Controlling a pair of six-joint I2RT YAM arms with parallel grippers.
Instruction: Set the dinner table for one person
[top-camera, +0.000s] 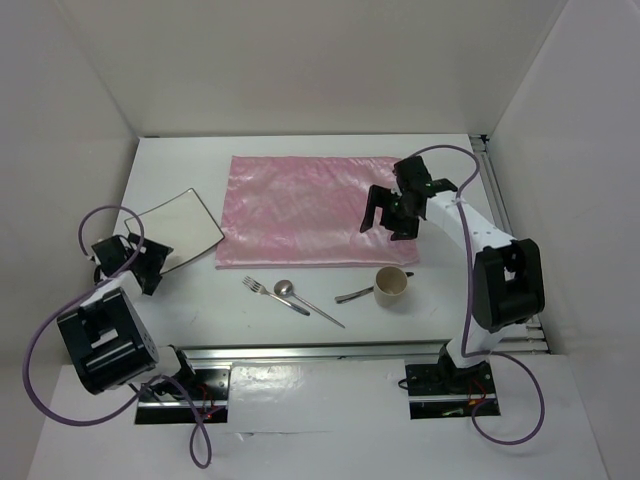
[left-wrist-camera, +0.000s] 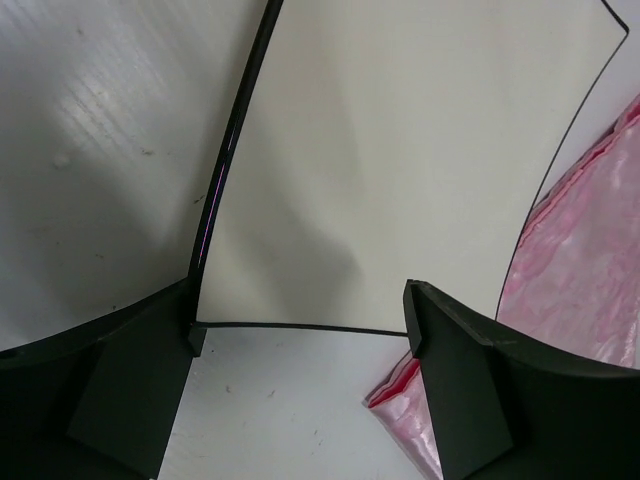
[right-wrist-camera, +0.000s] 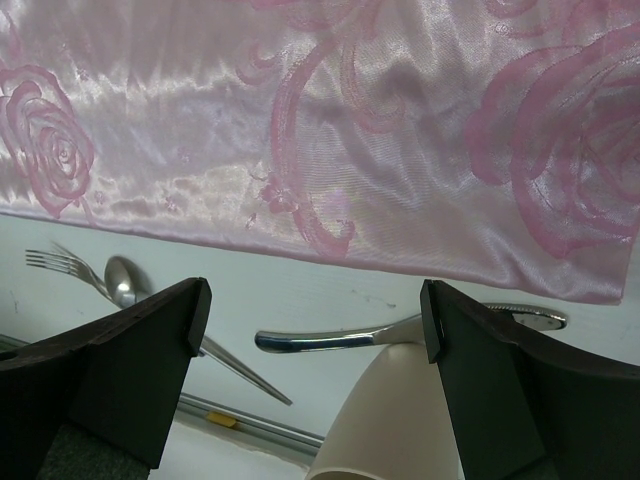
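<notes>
The dinner table (top-camera: 180, 160) is a white tabletop. A shiny pink cloth (top-camera: 315, 210) lies flat on its middle. A small white square plate (top-camera: 180, 228) lies at the left, next to the cloth. A fork (top-camera: 262, 290), a spoon (top-camera: 300, 298), a knife (top-camera: 356, 295) and a beige cup (top-camera: 392, 287) lie in front of the cloth. My left gripper (top-camera: 148, 250) is open at the plate's near corner (left-wrist-camera: 400, 170). My right gripper (top-camera: 387, 225) is open and empty above the cloth's near right part (right-wrist-camera: 350, 130). The cup (right-wrist-camera: 400, 420) and knife (right-wrist-camera: 340, 338) show below it.
A metal rail (top-camera: 320, 350) runs along the table's near edge and another (top-camera: 495, 190) along the right side. White walls close in the table at the left, back and right. The cloth's corner (left-wrist-camera: 580, 270) lies close to the plate's right edge.
</notes>
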